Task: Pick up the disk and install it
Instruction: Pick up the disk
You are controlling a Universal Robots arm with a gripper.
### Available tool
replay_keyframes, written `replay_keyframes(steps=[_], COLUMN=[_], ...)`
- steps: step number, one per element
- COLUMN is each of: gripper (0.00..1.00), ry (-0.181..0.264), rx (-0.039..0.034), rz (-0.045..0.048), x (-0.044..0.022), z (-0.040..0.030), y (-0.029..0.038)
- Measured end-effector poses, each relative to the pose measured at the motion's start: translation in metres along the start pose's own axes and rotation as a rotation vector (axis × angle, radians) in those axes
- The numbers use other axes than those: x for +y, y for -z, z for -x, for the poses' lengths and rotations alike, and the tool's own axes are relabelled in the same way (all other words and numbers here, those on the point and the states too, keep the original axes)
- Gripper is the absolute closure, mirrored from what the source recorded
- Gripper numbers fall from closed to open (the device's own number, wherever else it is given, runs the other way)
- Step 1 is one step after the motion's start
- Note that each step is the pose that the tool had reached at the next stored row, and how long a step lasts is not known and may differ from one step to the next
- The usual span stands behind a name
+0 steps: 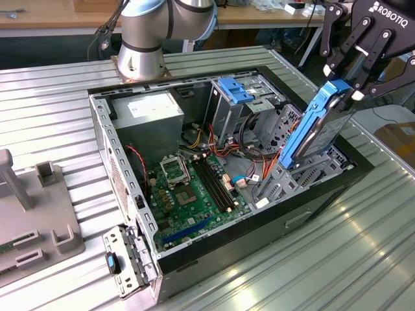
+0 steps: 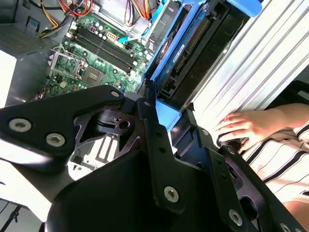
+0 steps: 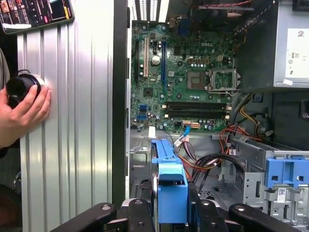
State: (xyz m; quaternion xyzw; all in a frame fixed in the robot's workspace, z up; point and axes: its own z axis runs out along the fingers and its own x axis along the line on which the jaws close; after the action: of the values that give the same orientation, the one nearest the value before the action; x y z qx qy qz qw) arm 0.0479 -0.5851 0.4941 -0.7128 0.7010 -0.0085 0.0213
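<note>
- Underneath everything: a ribbed metal bench [image 1: 272,259], carrying an open black computer case [image 1: 318,207] with its inside facing up.
- At the case's far edge in the exterior view: the arm's silver base [image 1: 139,52], standing on the bench.
- Inside the case: a green motherboard [image 1: 194,194] flat on the bottom, a grey power supply [image 1: 146,116] towards the exterior view's left, and a metal drive cage topped by a fixed blue bracket [image 1: 235,89]. Red, yellow and black wires between them.
- Over the case's corner on the exterior view's right: the disk [image 1: 318,129], off the bench and steeply tilted, lower end down at the grey bay frame. Cannot tell whether touching it.
- Flat and rectangular in look: grey metal face, bright blue plastic carrier frame along the edges, blue end piece between the fingers in the first wrist view.
- Black tool [image 1: 345,86] clamped on the disk's upper end, one finger on each side of the blue frame.
- Beside the case in the first wrist view: a person's hand [image 3: 24,113] on the bench, resting on a small black round object [image 3: 19,87].
- In the second wrist view: a striped sleeve [image 2: 285,159].
</note>
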Motion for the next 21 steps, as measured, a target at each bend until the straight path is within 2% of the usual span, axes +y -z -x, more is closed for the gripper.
replay_keyframes(steps=[4, 6, 12, 15, 21], gripper=[0.63, 0.63, 0.63, 0.63, 0.63], ry=[0.0, 0.0, 0.0, 0.0, 0.0], rx=[0.0001, -0.0003, 0.0, -0.0002, -0.0003], rz=[0.0, 0.0023, 0.0028, 0.0032, 0.0031], x=[-0.0004, -0.0093, -0.0164, -0.0244, -0.0251], z=[0.0001, -0.0001, 0.0026, 0.0063, 0.0064], y=[0.0, -0.0011, -0.0029, -0.0051, -0.0066])
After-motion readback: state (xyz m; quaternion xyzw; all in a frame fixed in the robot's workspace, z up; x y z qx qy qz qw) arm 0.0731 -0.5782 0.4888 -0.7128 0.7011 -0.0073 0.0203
